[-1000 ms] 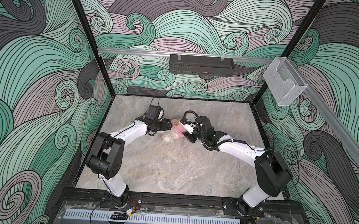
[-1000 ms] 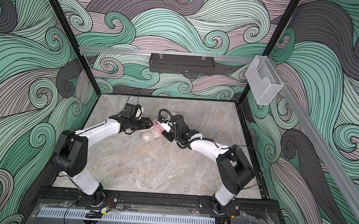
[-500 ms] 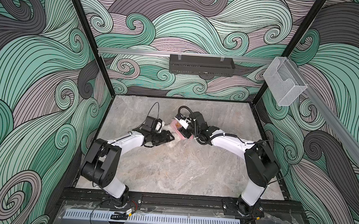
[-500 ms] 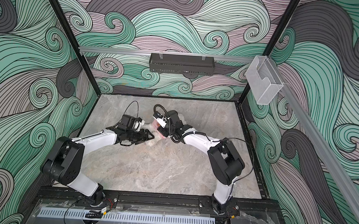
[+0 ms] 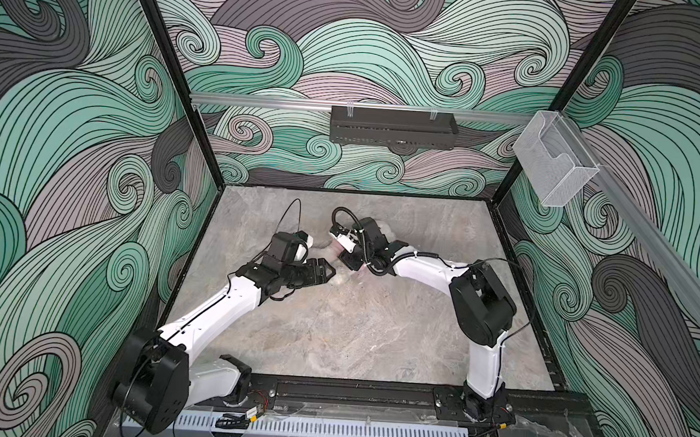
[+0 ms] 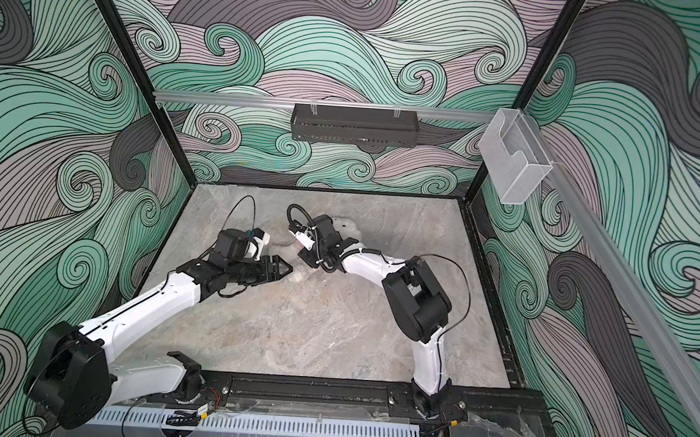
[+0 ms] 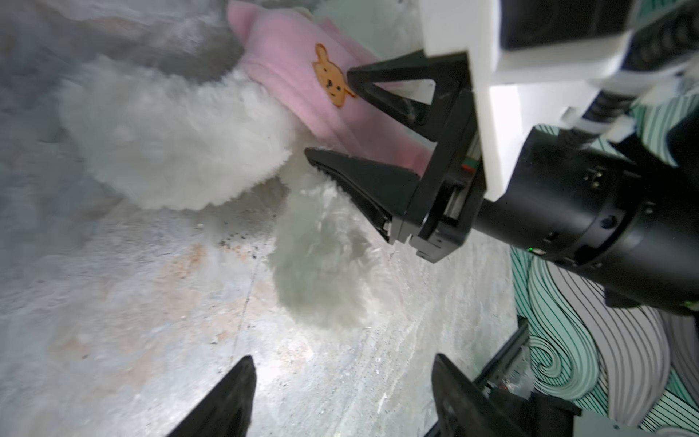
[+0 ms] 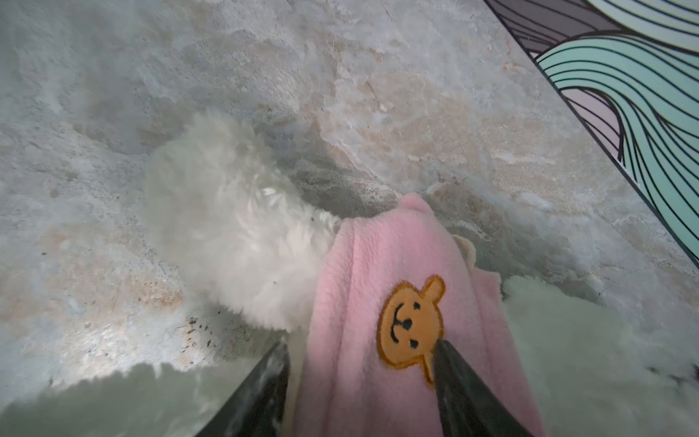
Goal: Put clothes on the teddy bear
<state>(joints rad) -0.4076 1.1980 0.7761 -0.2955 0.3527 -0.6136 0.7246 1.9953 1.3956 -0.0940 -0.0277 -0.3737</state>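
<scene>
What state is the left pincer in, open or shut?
Open. In the left wrist view the left pincer has its fingers wide apart over the table, nothing between them; the teddy bear lies beyond.

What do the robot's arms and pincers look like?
The left arm and right arm have white shells with black joints. The left gripper and right gripper each have two black, pointed, triangular fingers. A ribbed black cable loops over the right wrist; a thin wire over the left.

The left arm [image 5: 209, 319] and right arm [image 5: 424, 270] are wearing smooth white shells between bulky black joints. A ribbed black hose [image 7: 662, 38] is running along the right wrist. The left end effector [image 7: 340, 357] and right end effector [image 7: 327, 111] are showing black, pointed, triangular fingers.
</scene>
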